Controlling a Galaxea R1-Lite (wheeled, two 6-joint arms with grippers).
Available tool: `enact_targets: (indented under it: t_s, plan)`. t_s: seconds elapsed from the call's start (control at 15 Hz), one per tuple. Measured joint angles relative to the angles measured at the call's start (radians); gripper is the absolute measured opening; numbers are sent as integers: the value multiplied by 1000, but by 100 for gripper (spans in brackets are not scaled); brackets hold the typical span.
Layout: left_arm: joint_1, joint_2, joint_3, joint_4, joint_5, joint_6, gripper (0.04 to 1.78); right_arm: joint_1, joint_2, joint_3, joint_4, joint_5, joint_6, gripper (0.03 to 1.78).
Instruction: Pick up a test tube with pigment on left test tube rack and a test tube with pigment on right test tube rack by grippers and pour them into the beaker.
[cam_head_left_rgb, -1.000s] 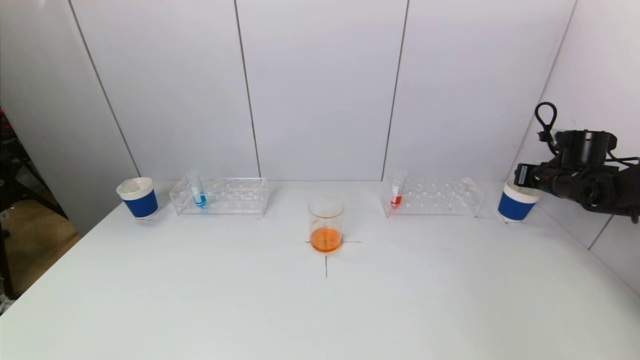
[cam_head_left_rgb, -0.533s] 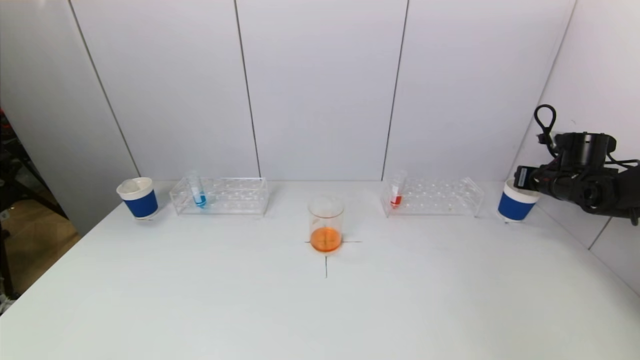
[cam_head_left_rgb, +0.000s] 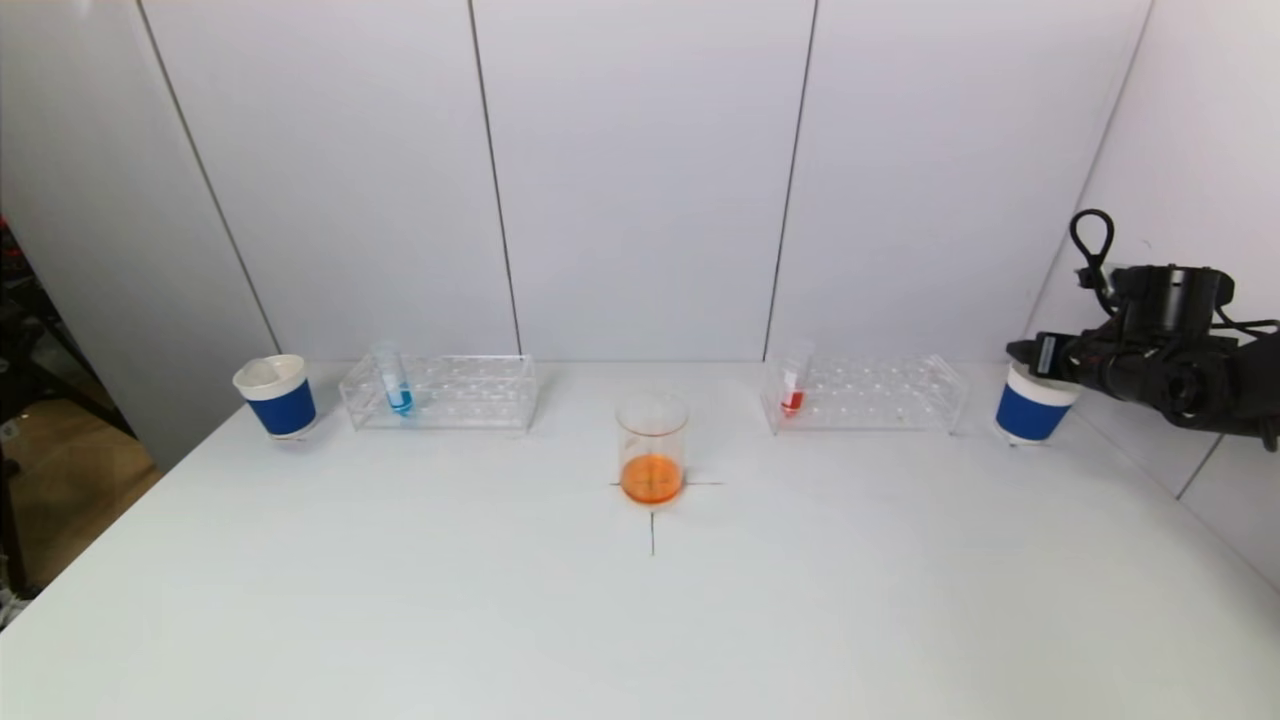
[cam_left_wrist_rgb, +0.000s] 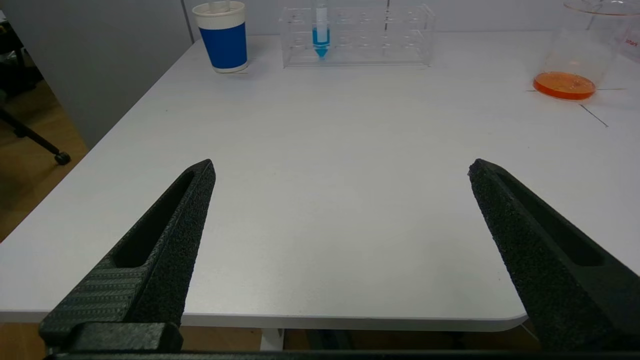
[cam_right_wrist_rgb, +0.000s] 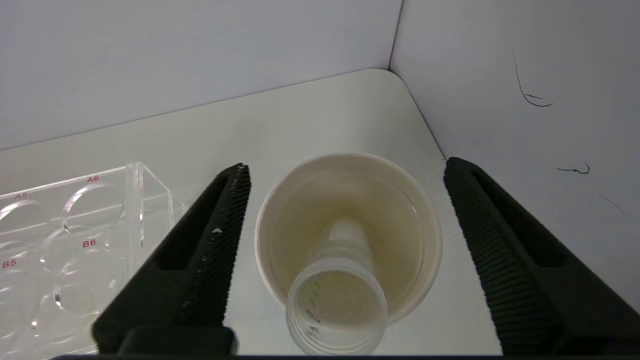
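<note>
The glass beaker (cam_head_left_rgb: 652, 450) holds orange liquid at the table's middle. The left clear rack (cam_head_left_rgb: 440, 392) holds a tube of blue pigment (cam_head_left_rgb: 394, 385). The right clear rack (cam_head_left_rgb: 865, 393) holds a tube of red pigment (cam_head_left_rgb: 793, 385). My right gripper (cam_head_left_rgb: 1040, 355) hovers over the right blue-and-white cup (cam_head_left_rgb: 1035, 405). In the right wrist view it (cam_right_wrist_rgb: 346, 167) is open, its jaws on either side of the cup (cam_right_wrist_rgb: 425, 240). An empty clear tube (cam_right_wrist_rgb: 337, 295) stands in that cup, touched by neither jaw. My left gripper (cam_left_wrist_rgb: 341, 165) is open and empty over the table's near left edge.
A second blue-and-white cup (cam_head_left_rgb: 276, 396) stands left of the left rack. The white wall corner is close behind and to the right of the right cup. In the left wrist view the blue tube (cam_left_wrist_rgb: 320, 30) and the beaker (cam_left_wrist_rgb: 575, 55) are far ahead.
My right gripper's jaws have spread wider over the right cup. The arm has barely moved. Nothing else on the table has moved.
</note>
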Motion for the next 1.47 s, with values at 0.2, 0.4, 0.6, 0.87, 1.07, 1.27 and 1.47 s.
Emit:
enact_targets:
  t_s: [0.2, 0.4, 0.6, 0.87, 1.07, 1.27, 1.47]
  plan:
    - [0, 0, 0, 0, 0, 0, 177, -1, -3, 0, 0, 0, 0, 175]
    - [0, 0, 0, 0, 0, 0, 177, 2, -30, 5, 0, 0, -1, 178]
    - [0, 0, 0, 0, 0, 0, 177, 36, -106, 38, 0, -4, -2, 178]
    - [0, 0, 0, 0, 0, 0, 177, 132, -280, 178, -1, -32, -1, 178]
    - [0, 0, 0, 0, 0, 0, 177, 200, -436, 331, -1, -71, -2, 178]
    - [0, 0, 0, 0, 0, 0, 177, 237, -613, 480, -1, -79, -3, 178]
    - [0, 0, 0, 0, 0, 0, 177, 245, -803, 622, -1, -78, -2, 178]
